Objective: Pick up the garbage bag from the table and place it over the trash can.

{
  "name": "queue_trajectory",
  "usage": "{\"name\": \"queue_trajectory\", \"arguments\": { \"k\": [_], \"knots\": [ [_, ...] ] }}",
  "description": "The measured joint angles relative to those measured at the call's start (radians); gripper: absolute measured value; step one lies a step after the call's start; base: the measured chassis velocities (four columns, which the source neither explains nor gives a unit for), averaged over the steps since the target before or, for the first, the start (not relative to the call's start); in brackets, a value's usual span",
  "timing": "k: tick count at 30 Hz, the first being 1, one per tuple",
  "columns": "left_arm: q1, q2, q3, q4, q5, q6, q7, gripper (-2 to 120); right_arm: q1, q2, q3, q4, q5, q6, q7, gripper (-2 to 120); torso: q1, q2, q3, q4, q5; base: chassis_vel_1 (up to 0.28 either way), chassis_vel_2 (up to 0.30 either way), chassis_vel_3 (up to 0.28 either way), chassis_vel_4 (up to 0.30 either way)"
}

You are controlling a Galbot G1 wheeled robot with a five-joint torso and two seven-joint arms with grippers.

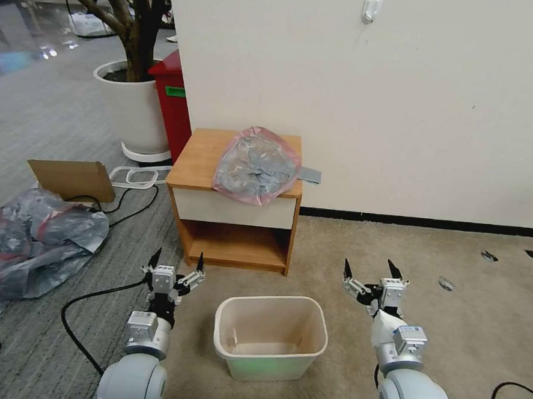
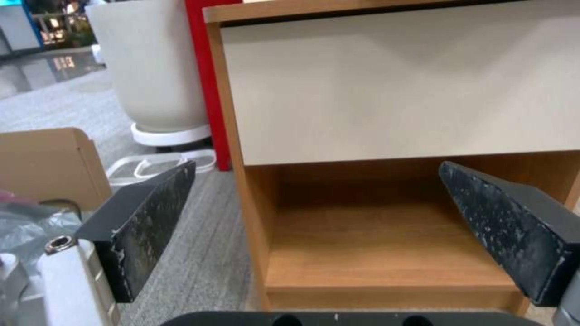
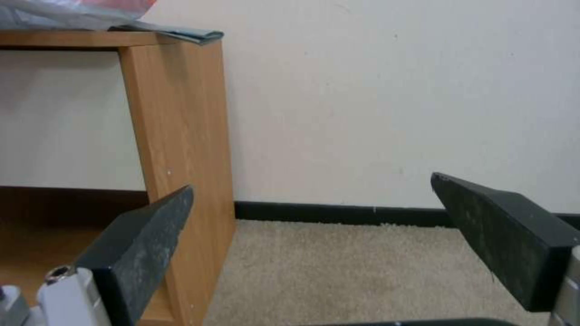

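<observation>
bag (image 1: 256, 164): crumpled grey plastic with pink rim, lying on the table top toward its right and front; front edge droops a little over the drawer front.
table (image 1: 200, 153): against the wall, straight ahead of the robot; drawer front and lower shelf face the grippers.
can (image 1: 270, 337): on the carpet between the two arms, in front of the table, mouth up, unlined.
bag from grippers: higher and farther forward than both; it lies between their two lines, slightly to the left of centre.
bag long axis: roughly front to back on the table top, a loose mound with no firm line.
nearer arm: the left, since the bag sits slightly to the left of centre between the grippers.
left gripper (image 1: 176, 264): low, left of the can, pointing at the table's lower shelf; fingers spread wide, nothing between them.
right gripper (image 1: 369, 272): low, right of the can, pointing past the table's right side at the wall; fingers spread wide, nothing held.
coming move, judged: both must rise to table-top height before reaching in.
</observation>
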Motion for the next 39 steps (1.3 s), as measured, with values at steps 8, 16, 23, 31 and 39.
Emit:
{"name": "queue_trajectory", "arguments": {
  "k": [8,16,23,31,39],
  "knots": [
    [0.0,0.0,0.0,0.0,0.0,0.0,0.0,100,0.0,0.0,0.0,0.0,0.0,0.0,0.0,100,0.0,0.0,0.0,0.0,0.0,0.0,0.0,0.0,0.0],
    [0.0,0.0,0.0,0.0,0.0,0.0,0.0,100,0.0,0.0,0.0,0.0,0.0,0.0,0.0,100,0.0,0.0,0.0,0.0,0.0,0.0,0.0,0.0,0.0],
    [0.0,0.0,0.0,0.0,0.0,0.0,0.0,100,0.0,0.0,0.0,0.0,0.0,0.0,0.0,100,0.0,0.0,0.0,0.0,0.0,0.0,0.0,0.0,0.0],
    [0.007,0.002,-0.002,-0.012,-0.002,0.002,0.0,100,-0.004,0.001,0.0,0.009,0.002,-0.003,0.0,100,0.0,0.0,0.0,0.0,0.0,0.0,0.0,0.0,0.0],
    [0.145,0.049,-0.059,-0.213,-0.066,0.072,-0.015,100,-0.095,0.05,-0.007,0.236,0.06,-0.083,0.028,100,0.0,0.0,0.0,0.0002,-0.0001,0.0,0.0,0.0,0.0]
  ]
}}
